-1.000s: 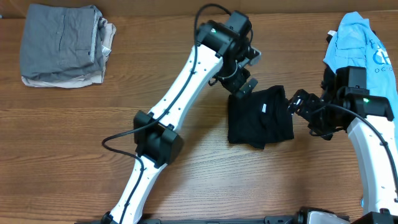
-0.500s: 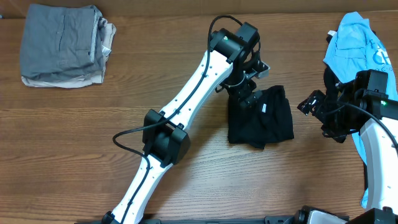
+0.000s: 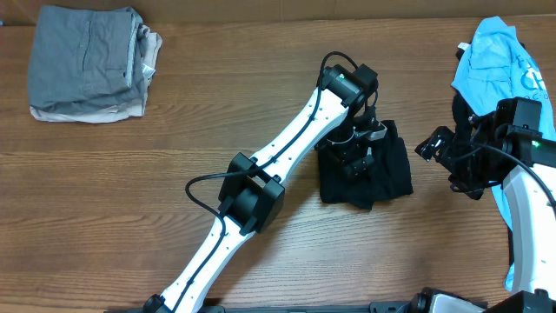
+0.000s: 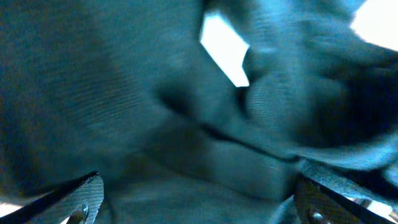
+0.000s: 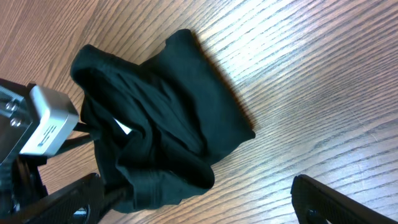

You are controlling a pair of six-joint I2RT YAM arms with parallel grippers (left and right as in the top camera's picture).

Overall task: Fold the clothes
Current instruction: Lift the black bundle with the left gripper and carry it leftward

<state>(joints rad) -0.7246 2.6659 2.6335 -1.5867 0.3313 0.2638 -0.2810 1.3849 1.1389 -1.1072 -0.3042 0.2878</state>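
The black T-shirt lies bunched and folded on the wooden table, right of centre. My left gripper hangs directly over its left part, pointing down. In the left wrist view dark fabric with a white label fills the frame, and the left gripper is open with its fingers wide apart over the cloth. My right gripper stands open just right of the shirt, apart from it. The right wrist view shows the shirt ahead of the open right gripper. A light blue T-shirt lies at the far right.
A folded grey and beige stack sits at the back left corner. The left arm stretches diagonally across the table's middle. The right arm stands over the lower part of the blue shirt.
The left gripper has moved from the shirt's back left corner forward and down onto the black shirt. The right gripper drew back to the right, off the shirt's edge, then stayed still.
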